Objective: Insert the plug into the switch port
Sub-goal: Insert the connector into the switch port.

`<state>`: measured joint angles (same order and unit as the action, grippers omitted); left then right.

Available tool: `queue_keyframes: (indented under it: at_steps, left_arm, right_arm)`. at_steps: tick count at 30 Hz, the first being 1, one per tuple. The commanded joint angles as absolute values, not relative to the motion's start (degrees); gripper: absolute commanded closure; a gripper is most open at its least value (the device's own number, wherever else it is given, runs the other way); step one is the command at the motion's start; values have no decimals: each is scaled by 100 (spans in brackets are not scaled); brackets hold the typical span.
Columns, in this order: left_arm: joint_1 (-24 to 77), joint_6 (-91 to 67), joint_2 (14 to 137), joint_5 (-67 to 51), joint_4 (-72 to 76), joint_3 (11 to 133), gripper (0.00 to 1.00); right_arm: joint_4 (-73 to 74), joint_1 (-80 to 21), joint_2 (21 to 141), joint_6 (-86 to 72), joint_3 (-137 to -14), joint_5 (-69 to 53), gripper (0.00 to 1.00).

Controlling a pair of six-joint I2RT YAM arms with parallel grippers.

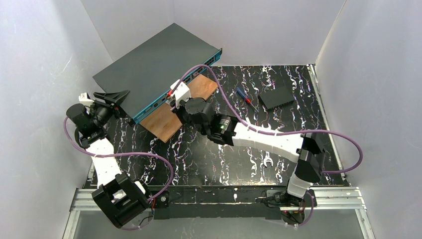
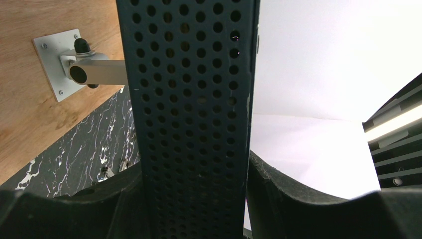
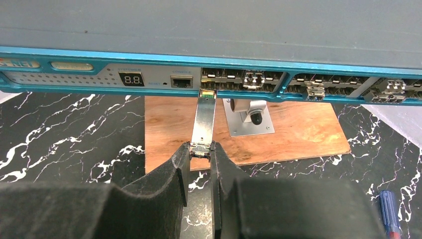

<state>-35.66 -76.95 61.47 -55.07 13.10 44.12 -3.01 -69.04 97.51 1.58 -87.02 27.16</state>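
The switch (image 1: 154, 64), a big flat dark grey box, lies at the back left, raised over a wooden board. Its teal port edge (image 3: 149, 74) faces my right arm. My left gripper (image 2: 194, 199) is shut on the switch's perforated end wall (image 2: 191, 99), one finger on each side. The plug (image 3: 204, 119) is a slim silver module. My right gripper (image 3: 201, 149) is shut on its rear end. The plug's front tip sits at the mouth of a lower port (image 3: 207, 93), at the left end of a port block. In the top view the right gripper (image 1: 181, 97) stands right at the teal edge.
A wooden board (image 3: 298, 129) with a metal post bracket (image 3: 249, 117) lies under the switch. A blue-handled screwdriver (image 1: 246, 98) and a small black box (image 1: 276, 98) lie at the back right. A wrench (image 1: 267, 160) lies near the right arm. Purple cables loop off both arms.
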Motion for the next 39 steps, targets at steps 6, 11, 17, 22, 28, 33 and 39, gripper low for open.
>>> queue_keyframes:
  at_steps: [6, 11, 17, 22, 28, 33, 39]
  left_arm:
    - [-3525, -7376, 6124, -5792, 1169, 4447, 100]
    - [-3530, -7361, 6112, -5775, 1169, 4425, 100]
    - [-3522, -7348, 6104, -5766, 1169, 4421, 100]
    - [-3524, -7339, 6100, -5757, 1169, 4421, 100]
    - [-3519, -7340, 6102, -5757, 1169, 4412, 100]
    - [-3523, -7339, 6104, -5757, 1169, 4406, 100]
    - [-3524, -7346, 6093, -5752, 1169, 4399, 100]
  right_arm:
    - [-695, -6899, 9337, 97, -8662, 2899, 99]
    - [-681, -6899, 9293, 97, -8609, 2927, 99]
    - [-665, -6899, 9324, 89, -8651, 2808, 99]
    - [-514, -6909, 9418, 55, -8770, 2655, 99]
    - [-484, -6908, 9515, 35, -8853, 2628, 99]
    - [-552, -6908, 9547, 35, -8881, 2637, 99]
    - [-536, -6908, 9633, 35, -8938, 2583, 99]
